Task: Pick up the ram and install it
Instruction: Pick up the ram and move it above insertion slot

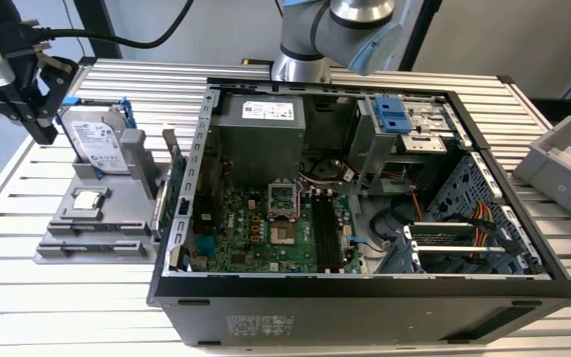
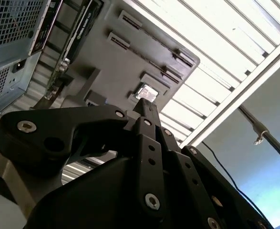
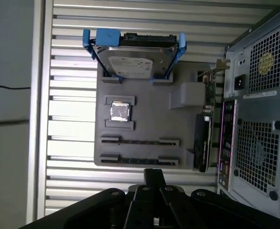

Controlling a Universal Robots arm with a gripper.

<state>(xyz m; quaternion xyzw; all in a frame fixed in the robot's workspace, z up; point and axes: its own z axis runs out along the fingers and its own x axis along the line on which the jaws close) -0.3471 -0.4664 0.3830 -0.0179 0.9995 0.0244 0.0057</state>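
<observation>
1. Grey plastic is forming the fixture tray (image 3: 149, 114), which is lying on the slatted table (image 3: 68, 71) just beside the open computer case (image 1: 365, 290), at the exterior view's left. It is carrying the hard drive (image 3: 135, 62) in a blue cradle, the processor chip (image 3: 120, 112), and an expansion card (image 3: 202, 143) standing on edge at the side nearest the case.
2. Over the tray, the gripper (image 3: 154, 172) is hanging above the edge nearest the two long slot holders (image 3: 140, 142). In both wrist views its fingers are meeting at the tips, closed right up, and are clasping nothing.
3. Whereabouts of the ram can be told. The two slot holders are each holding a thin dark ram stick on edge, and the memory sockets (image 1: 327, 223) on the motherboard (image 1: 246, 230) are reading as dark strips, so whether a stick is sitting in the sockets too is undecided.
4. Judgement: the work is standing at the locating stage. Doing it well is requiring the stick's position to be confirmed before any descent. Such a thin board is calling for a grip across its flat faces at mid-length, square to its slot, with fingers parted first and well clear of chip and card.
</observation>
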